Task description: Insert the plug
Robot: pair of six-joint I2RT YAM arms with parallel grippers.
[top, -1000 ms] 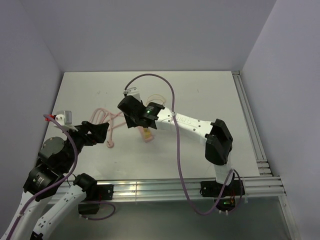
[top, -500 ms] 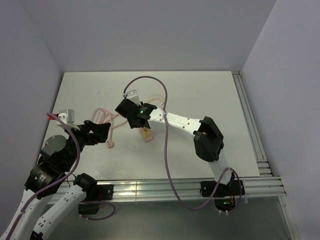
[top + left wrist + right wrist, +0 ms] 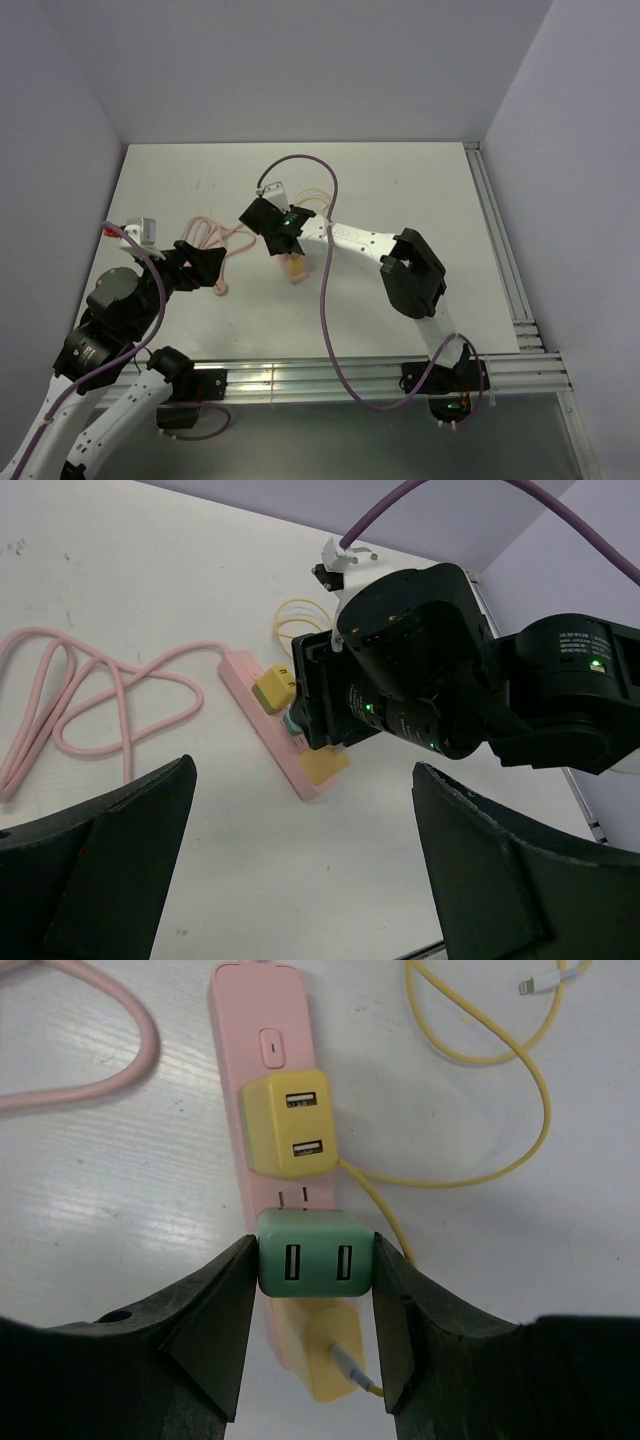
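Right arm (image 3: 350,240) swung left above the pink strip (image 3: 240,1020); right jaws clamp the green plug (image 3: 316,1252), seemingly unseated; left jaws gape empty.

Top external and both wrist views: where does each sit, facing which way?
Top external: above, behind the bases, looking down on the white table; both arms show.
Left wrist: faces across at the pink plastic power strip; open left pincer frames it.
Right wrist: looks straight down; right pincer grips the green square plug.
Shared: the strip.

No writing, brand, number or sign is legible, except the "I" on the pink power strip's switch.
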